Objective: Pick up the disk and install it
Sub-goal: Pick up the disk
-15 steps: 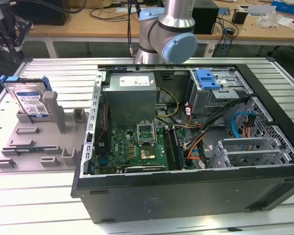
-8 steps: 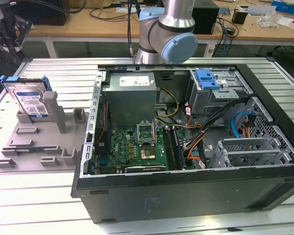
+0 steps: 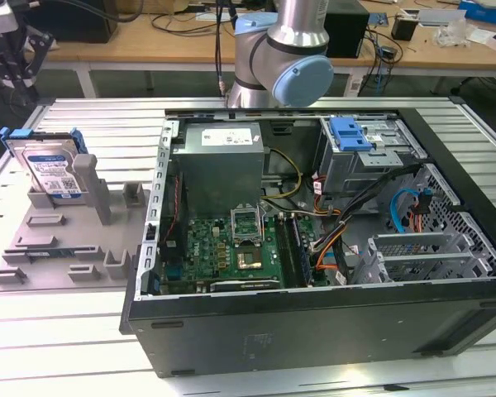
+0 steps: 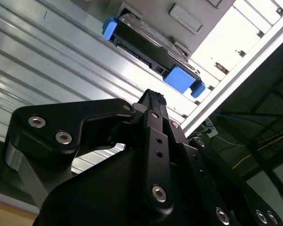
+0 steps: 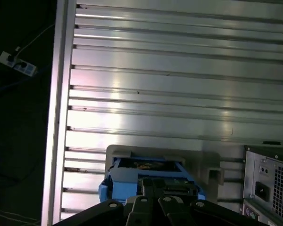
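Note:
The disk (image 3: 53,170), a silver drive with a blue-and-white label in a blue bracket, stands upright in a slot of the grey fixture (image 3: 58,244) at the exterior view's left. Both wrist views show the disk (image 4: 148,49) (image 5: 144,165) ahead of the black gripper (image 4: 153,98) (image 5: 166,186), with a gap between them. Nothing is held by the gripper. The arm's silver and blue joint (image 3: 285,58) rises behind the computer case.
An open computer case (image 3: 314,322) lies on the slatted aluminium table (image 3: 58,356), with a metal drive cage and its blue tab (image 3: 351,132) at the back. The case's rear corner (image 5: 270,183) sits close to the fixture. The table edge (image 5: 61,117) drops to a dark floor.

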Robot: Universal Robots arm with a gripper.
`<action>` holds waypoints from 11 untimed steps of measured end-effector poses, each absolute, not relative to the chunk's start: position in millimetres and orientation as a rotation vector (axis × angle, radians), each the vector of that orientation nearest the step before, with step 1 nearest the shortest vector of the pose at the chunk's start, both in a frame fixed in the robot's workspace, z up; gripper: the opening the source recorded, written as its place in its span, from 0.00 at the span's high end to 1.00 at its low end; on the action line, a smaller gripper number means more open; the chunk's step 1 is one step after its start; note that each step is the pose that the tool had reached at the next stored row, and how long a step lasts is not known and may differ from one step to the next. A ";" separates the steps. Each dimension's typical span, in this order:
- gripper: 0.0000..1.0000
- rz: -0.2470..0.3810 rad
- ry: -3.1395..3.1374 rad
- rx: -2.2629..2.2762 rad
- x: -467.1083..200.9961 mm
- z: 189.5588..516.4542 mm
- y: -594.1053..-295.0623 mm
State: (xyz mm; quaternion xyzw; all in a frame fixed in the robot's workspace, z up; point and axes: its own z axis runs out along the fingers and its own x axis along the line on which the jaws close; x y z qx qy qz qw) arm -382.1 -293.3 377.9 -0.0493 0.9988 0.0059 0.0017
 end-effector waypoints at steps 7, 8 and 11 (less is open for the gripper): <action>0.83 0.020 3.124 -0.425 -382.1 377.6 -293.3; 0.76 0.020 3.120 -0.467 -382.1 377.5 -293.3; 0.70 0.021 3.108 -0.581 -382.1 377.0 -293.3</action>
